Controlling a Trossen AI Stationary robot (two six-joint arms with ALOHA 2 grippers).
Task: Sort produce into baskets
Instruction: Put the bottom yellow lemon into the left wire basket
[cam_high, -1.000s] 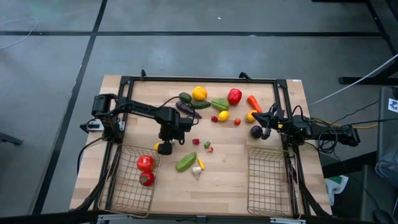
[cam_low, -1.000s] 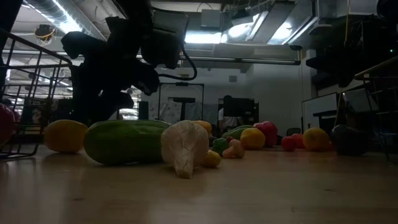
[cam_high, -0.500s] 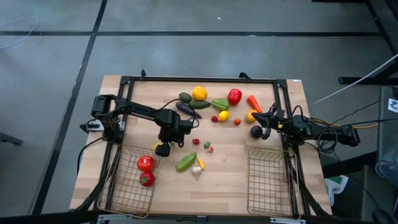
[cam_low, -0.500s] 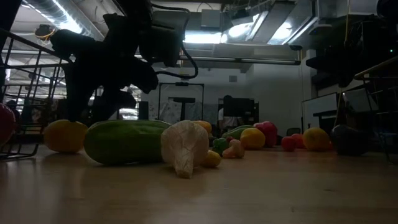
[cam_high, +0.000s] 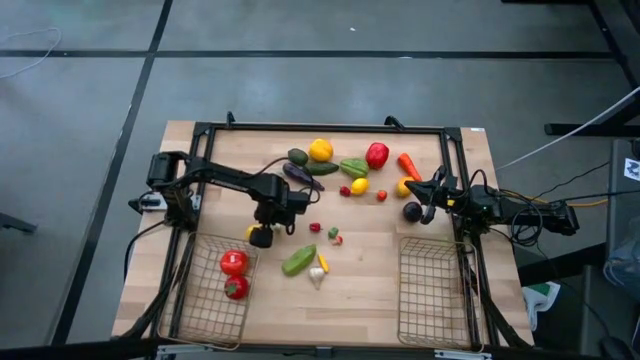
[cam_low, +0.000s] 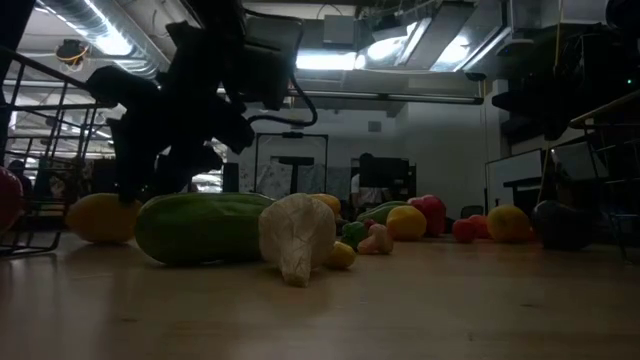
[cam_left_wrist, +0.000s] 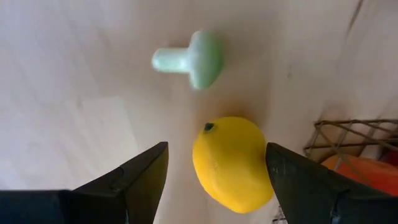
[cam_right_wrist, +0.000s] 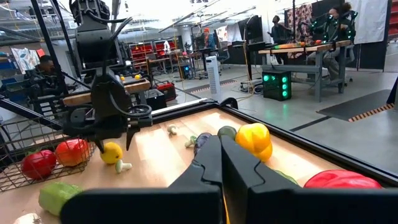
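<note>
I hold the left gripper (cam_left_wrist: 214, 171) part open over the yellow lemon (cam_left_wrist: 231, 163), beside the left basket (cam_high: 205, 300), to straddle it. The right gripper (cam_high: 430, 192) waits closed near the right basket (cam_high: 432, 290).

The wooden table (cam_high: 370, 290) carries 2 wire baskets (cam_high: 212, 290) (cam_high: 432, 292) — and scattered toy produce (cam_high: 340, 175).

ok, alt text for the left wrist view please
A yellow lemon lies on the wooden table between the left gripper's two open dark fingers. A pale green mushroom lies apart from the lemon, and a wire basket corner with a red piece inside shows at the picture's edge.
</note>
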